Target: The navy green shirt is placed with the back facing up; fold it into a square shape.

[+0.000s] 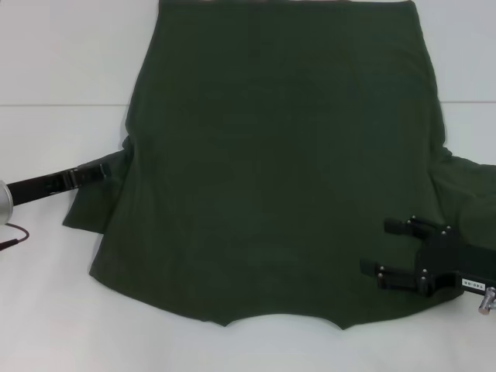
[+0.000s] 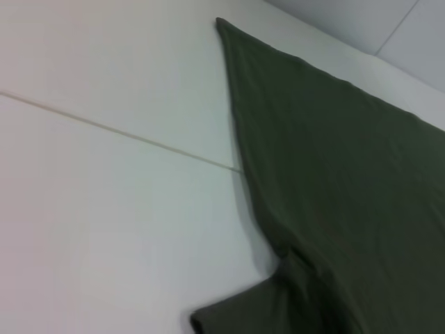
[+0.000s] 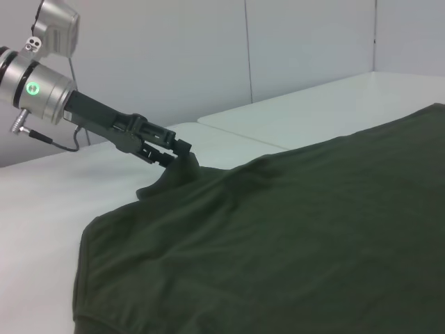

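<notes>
At the left edge of the head view, the left hand [image 1: 108,167] reached in low over the white surface [image 1: 46,70] and was open at the shirt's left sleeve; the right wrist view showed its fingers [image 3: 170,149] open at a small peak of cloth lifted off the surface. That position made sense as the start of a fold, judging by the task: the sleeve has to be carried inward over the back before the body can be squared up. The navy green shirt [image 1: 279,170] lay spread flat across the middle of the surface, back up, covering most of it. Its long axis ran away from the robot, with the curved neckline at the near edge pointing toward the robot and the hem at the far edge, partly beyond the top of the head view. The left sleeve stuck out sideways toward the left hand, and the right sleeve was bunched loosely at the right side. There the right hand [image 1: 387,246] hovered near the shirt's near right corner, over the cloth by the right shoulder, with its two fingers spread apart and holding nothing. It looked placed to take the matching sleeve or shoulder, so both sides could be folded evenly.
</notes>
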Controlling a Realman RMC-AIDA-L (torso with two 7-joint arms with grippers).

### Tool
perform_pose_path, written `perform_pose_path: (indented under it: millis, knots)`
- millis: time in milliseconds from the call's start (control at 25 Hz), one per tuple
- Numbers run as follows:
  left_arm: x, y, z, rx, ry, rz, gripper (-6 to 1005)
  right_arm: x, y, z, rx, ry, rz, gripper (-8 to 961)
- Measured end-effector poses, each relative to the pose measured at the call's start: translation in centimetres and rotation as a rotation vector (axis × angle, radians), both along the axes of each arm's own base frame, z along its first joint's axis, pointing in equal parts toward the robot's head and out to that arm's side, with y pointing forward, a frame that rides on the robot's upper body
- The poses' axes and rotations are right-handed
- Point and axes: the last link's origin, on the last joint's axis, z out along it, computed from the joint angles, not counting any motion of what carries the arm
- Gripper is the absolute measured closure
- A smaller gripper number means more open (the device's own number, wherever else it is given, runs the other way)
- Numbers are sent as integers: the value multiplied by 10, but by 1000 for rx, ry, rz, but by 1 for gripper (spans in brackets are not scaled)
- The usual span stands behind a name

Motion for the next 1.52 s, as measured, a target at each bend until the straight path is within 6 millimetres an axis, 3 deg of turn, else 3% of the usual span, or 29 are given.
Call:
perform_pose_path:
  millis: [1040, 1280, 1360, 1520]
  knots:
    - [3, -4, -17, -53, 37, -31, 69, 1, -1, 0, -1, 1, -3, 39]
    - [4, -4, -16, -50, 38, -38, 268, 1, -1, 0, -1, 2, -5, 39]
    - [4, -4, -16, -49, 38, -38, 564, 1, -1, 0, -1, 2, -6, 39]
    - [4, -4, -15, -46, 34, -37, 762, 1, -1, 0, -1, 2, -6, 39]
